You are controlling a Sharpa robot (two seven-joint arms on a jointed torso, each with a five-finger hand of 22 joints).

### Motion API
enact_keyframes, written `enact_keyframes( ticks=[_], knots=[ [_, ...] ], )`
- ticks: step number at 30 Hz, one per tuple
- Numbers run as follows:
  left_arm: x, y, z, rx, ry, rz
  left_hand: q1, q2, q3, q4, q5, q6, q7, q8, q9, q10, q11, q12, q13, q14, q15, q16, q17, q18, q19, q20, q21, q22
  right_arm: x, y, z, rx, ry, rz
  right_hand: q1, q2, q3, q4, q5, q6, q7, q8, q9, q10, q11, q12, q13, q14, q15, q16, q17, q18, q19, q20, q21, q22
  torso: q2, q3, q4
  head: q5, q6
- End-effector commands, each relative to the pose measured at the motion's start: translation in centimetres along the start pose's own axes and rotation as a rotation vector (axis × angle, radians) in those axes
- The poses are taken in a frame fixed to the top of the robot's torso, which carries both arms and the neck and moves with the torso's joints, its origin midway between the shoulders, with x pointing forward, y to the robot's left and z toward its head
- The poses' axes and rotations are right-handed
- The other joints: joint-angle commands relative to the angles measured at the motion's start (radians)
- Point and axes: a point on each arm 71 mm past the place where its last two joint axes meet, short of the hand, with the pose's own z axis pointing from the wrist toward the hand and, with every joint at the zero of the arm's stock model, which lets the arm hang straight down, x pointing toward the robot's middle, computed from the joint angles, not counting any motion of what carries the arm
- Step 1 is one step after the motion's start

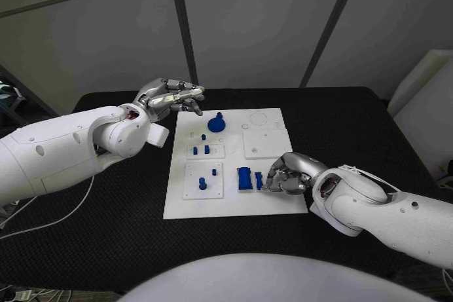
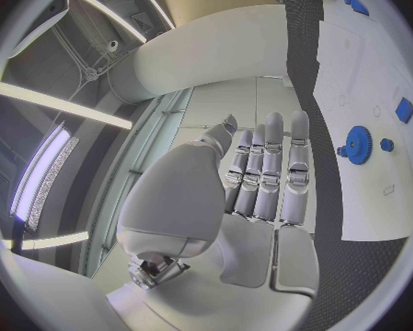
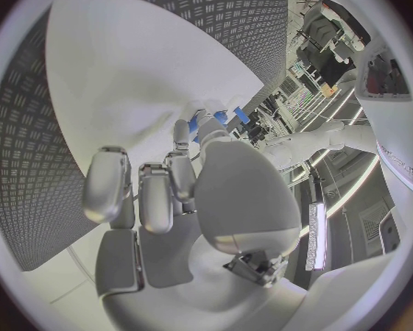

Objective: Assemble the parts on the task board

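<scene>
The white task board [image 1: 236,200] lies in the middle of the table. A blue gear [image 1: 216,124] stands at its far end, also seen as the gear [image 2: 358,144] in the left wrist view. Small blue pegs [image 1: 201,149] and a lone peg [image 1: 202,182] stand in the left plates. A blue block [image 1: 245,178] and a thin blue piece [image 1: 258,179] sit just right of centre in the board's near half. My right hand [image 1: 288,173] is curled down beside the thin piece, fingertips against blue parts [image 3: 220,117]; a grip is not plain. My left hand [image 1: 170,97] hovers off the board's far left corner, fingers [image 2: 266,176] straight, holding nothing.
The black table [image 1: 113,204] runs wide on both sides of the board. A blank white plate [image 1: 264,145] and round recesses [image 1: 258,118] take up the board's far right. A white box [image 1: 429,99] stands past the table's right edge.
</scene>
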Motion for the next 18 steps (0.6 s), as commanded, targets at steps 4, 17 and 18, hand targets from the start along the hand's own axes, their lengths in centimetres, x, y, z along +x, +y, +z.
enact_keyframes(
  ticks=[4,17,18],
  knots=[
    [0.1,-0.1,0.0,0.005,0.011,0.000,0.004,0.005,0.000,-0.003,-0.002,-0.006,-0.002,0.005,-0.002,-0.005,0.000,-0.003,-0.001,0.006,-0.002,-0.003,-0.002,0.048,0.005,0.000,-0.004,-0.001,0.1,-0.5,0.3,0.032,0.019,-0.010,0.012,0.001,-0.002,-0.014,0.009,-0.002,-0.007,0.005,0.002,0.007,-0.005,0.000,0.000,0.077,-0.007,-0.001,0.149,-0.018,0.001,-0.005,0.002,0.000,0.000,-0.0007,-0.0002,0.000,0.000],
    [0.1,-0.1,0.0,0.000,0.014,0.005,0.006,0.005,0.001,-0.005,-0.002,-0.006,-0.002,0.005,-0.002,-0.005,0.000,-0.002,-0.002,0.006,-0.003,-0.003,-0.002,0.049,0.006,-0.001,-0.004,-0.002,0.7,-1.1,0.2,0.087,0.114,0.042,0.054,0.005,0.010,-0.044,0.045,-0.007,-0.009,0.004,0.001,0.003,-0.006,-0.005,-0.002,0.076,-0.009,-0.005,0.146,-0.018,-0.001,-0.007,-0.002,-0.004,-0.001,-0.0002,-0.0005,0.003,0.000],
    [0.1,-0.1,0.0,0.000,0.014,0.006,0.006,0.005,0.001,-0.005,-0.002,-0.006,-0.002,0.005,-0.002,-0.005,0.000,-0.002,-0.002,0.006,-0.003,-0.003,-0.002,0.049,0.006,-0.001,-0.004,-0.002,0.8,-1.0,0.2,0.084,0.117,0.046,0.054,0.005,0.010,-0.044,0.045,-0.007,-0.009,0.004,0.001,0.003,-0.006,-0.005,-0.002,0.076,-0.009,-0.005,0.146,-0.018,-0.001,-0.007,-0.002,-0.004,-0.001,-0.0001,-0.0005,0.003,0.000]
  ],
)
